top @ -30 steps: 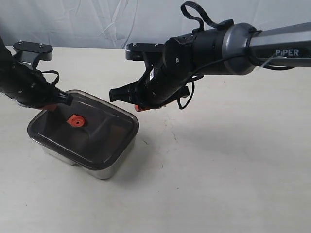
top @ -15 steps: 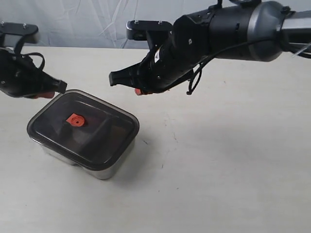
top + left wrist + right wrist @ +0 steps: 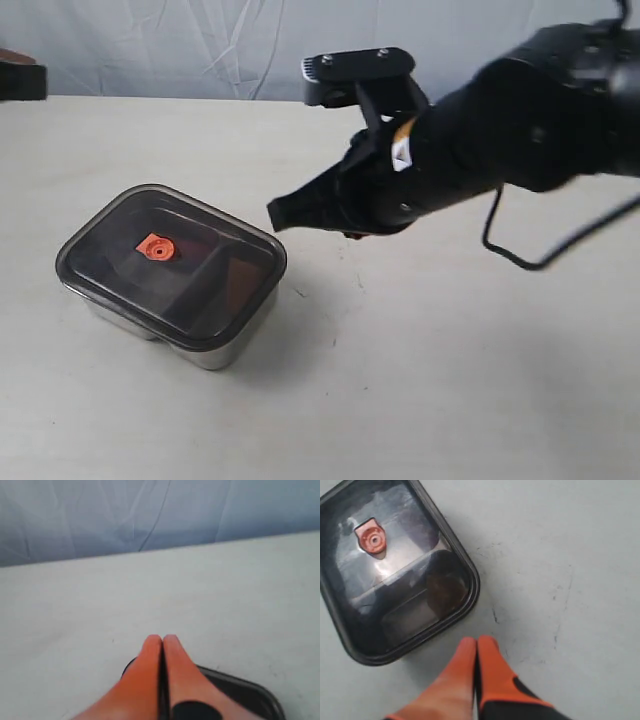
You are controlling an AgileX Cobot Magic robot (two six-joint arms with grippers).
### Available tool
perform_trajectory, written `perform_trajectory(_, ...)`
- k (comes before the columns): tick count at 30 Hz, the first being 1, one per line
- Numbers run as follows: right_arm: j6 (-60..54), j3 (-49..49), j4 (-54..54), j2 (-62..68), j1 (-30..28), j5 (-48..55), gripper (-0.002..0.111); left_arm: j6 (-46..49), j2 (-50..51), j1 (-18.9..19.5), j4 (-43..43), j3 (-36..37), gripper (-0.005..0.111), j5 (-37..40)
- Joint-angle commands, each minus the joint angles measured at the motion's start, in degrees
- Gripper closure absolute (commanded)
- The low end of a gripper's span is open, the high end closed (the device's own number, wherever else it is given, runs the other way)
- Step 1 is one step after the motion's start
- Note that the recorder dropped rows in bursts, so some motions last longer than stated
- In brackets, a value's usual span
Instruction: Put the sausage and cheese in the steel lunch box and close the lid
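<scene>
The steel lunch box (image 3: 205, 350) stands on the table at the left, with the dark translucent lid (image 3: 190, 265) lying on top and its orange tab (image 3: 153, 247) facing up. The lid (image 3: 395, 580) also fills part of the right wrist view. Through it a dim brownish shape (image 3: 445, 587) shows in one compartment. Neither the sausage nor the cheese can be made out. My right gripper (image 3: 278, 213) hovers just right of the box, shut and empty (image 3: 477, 641). My left gripper (image 3: 161, 639) is shut and empty, above a lid edge (image 3: 240, 687).
The pale table (image 3: 450, 380) stretches right and in front of the box. A blue-grey cloth backdrop (image 3: 200, 40) hangs behind it. Only a dark piece of the left arm (image 3: 18, 75) shows at the upper left edge of the exterior view.
The left arm has drawn back from the lid and nearly left the exterior view. The right arm has swung rightwards, away from the box. The lid has stayed on the box.
</scene>
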Motion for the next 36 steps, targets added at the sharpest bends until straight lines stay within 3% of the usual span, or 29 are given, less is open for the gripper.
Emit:
perform_trajectory(1, -0.17, 8.03, -0.79, -11.32, 0.23, -4.23, 0.109, -0.03, -17.72, -0.34, -4.04, 6.78, 0.107, -0.1)
perform_trajectory(9, -0.17, 18.21, 4.94, -23.85, 0.23, -6.02, 0.109, -0.26, -37.72, -0.34, -5.04, 13.71, 0.107, 12.16)
perform_trajectory(18, -0.17, 23.02, 8.53, -26.38, 0.23, 5.34, 0.109, 0.12, -42.68, -0.34, -3.55, 14.46, 0.107, 13.32)
perform_trajectory(23, -0.17, 23.02, 8.53, -26.38, 0.23, 4.76, 0.109, 0.12, -42.68, -0.34, -3.55, 14.46, 0.107, 13.32)
perform_trajectory(28, -0.28, 23.02, -9.59, -29.75, -0.7, 5.71, 0.109, 0.12, -42.68, -0.34, -3.55, 14.46, 0.107, 13.32)
perform_trajectory(31, -0.28, 23.02, -13.6, -33.93, -4.97, 7.51, 0.109, 0.24, -42.68, -0.34, -3.07, 14.46, 0.107, 13.31)
perform_trajectory(36, 1.36, 23.02, -10.8, -46.71, -24.52, 7.97, 0.109, 0.24, -42.68, -0.34, -3.07, 14.46, 0.107, 13.31)
